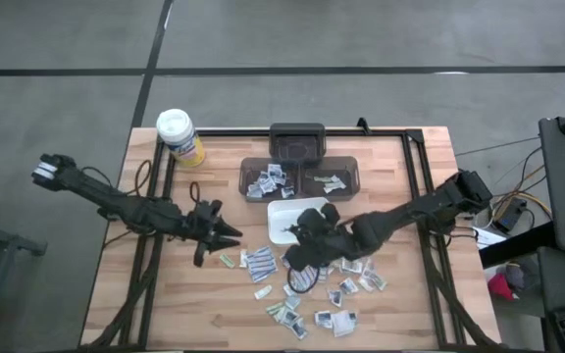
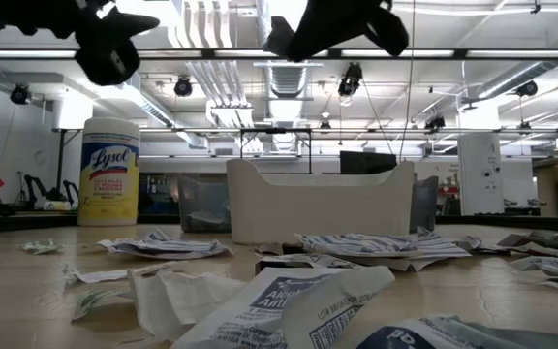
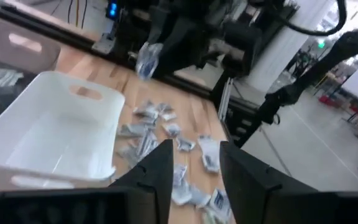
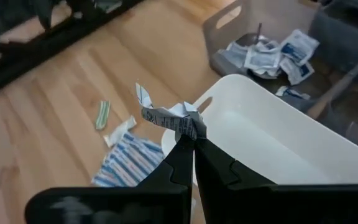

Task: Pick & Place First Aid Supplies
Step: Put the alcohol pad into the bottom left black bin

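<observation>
white tray [image 4: 272, 143] sits under the right claw [image 4: 190, 134] clamped on a packet [image 4: 166, 115]; left claw [image 3: 194, 165] apart.

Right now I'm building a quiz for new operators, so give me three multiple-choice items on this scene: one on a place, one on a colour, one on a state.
1. Where does the yellow canister stand?
A. at a far corner of the table, on the left arm's side
B. inside the white tray
C. among the loose packets

2. What colour is the canister's lid?
A. blue
B. white
C. black

3. What are the right gripper's fingers doing?
A. spread wide, empty
B. shut on a crumpled packet
C. clamped on the tray's rim

Answers:
1 A: the high view shows it at that corner.
2 B: the cap reads white from above.
3 B: the right wrist view shows the fingers pinching the packet beside the white tray.
</observation>
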Robot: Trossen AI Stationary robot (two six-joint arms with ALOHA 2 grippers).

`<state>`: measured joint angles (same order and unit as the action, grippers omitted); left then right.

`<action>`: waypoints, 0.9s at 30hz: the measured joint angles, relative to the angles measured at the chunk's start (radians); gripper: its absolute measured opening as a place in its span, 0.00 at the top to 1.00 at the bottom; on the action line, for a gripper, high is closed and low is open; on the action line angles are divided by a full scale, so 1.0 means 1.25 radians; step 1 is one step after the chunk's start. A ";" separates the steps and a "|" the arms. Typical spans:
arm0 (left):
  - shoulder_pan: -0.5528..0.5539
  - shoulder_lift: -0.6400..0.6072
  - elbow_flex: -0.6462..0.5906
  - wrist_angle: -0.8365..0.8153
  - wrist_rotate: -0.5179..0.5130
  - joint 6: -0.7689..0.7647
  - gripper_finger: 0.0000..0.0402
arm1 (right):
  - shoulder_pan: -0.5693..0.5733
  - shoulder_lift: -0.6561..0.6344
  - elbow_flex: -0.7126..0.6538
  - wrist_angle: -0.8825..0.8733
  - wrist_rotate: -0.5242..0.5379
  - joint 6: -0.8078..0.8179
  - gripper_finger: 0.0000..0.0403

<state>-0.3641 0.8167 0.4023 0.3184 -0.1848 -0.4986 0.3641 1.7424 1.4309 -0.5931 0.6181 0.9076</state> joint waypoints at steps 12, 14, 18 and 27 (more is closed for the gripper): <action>0.011 0.185 0.137 0.025 -0.065 0.090 0.53 | -0.088 0.000 0.013 0.090 -0.212 -0.136 0.98; 0.015 0.211 0.160 0.022 -0.066 0.101 0.53 | -0.096 0.000 0.013 0.094 -0.235 -0.143 0.98; 0.022 0.246 0.189 0.003 -0.085 0.102 0.53 | -0.102 0.000 0.013 0.095 -0.263 -0.143 0.98; 0.032 0.313 0.228 -0.003 -0.087 0.062 0.52 | -0.102 0.000 0.013 0.106 -0.267 -0.142 0.98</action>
<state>-0.3245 1.2076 0.6868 0.3141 -0.2940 -0.4206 0.2363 1.7424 1.4467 -0.4601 0.2844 0.7296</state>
